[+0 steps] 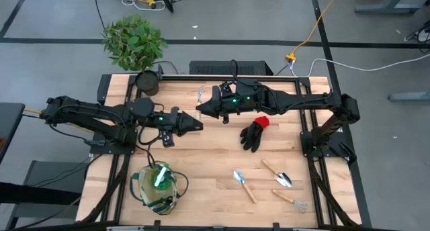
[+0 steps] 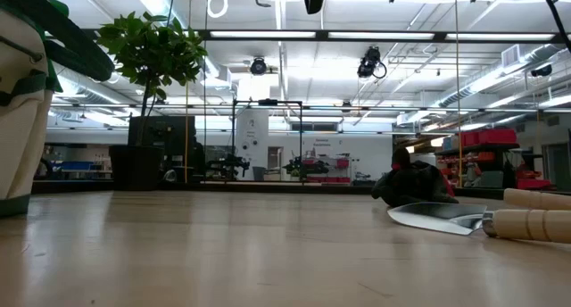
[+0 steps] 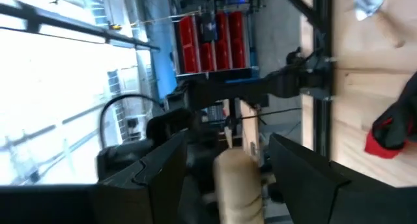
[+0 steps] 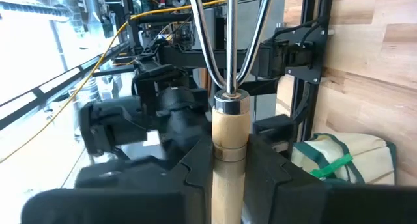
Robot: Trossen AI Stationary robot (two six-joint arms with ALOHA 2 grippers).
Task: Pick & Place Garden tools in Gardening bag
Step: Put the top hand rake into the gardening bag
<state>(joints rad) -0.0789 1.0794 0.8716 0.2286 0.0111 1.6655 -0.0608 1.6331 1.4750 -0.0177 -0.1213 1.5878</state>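
High view: gardening bag holds a green spray bottle.

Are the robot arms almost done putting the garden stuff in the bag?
Not yet. The gardening bag already has something green in it, maybe the spray bottle. The right gripper is shut on a wooden-handled hand fork held up above the table, and the left gripper is open right beside that wooden handle. The black glove, two trowels and another hand fork are left on the table.

Workshop: red parts bins, ceiling strip lights
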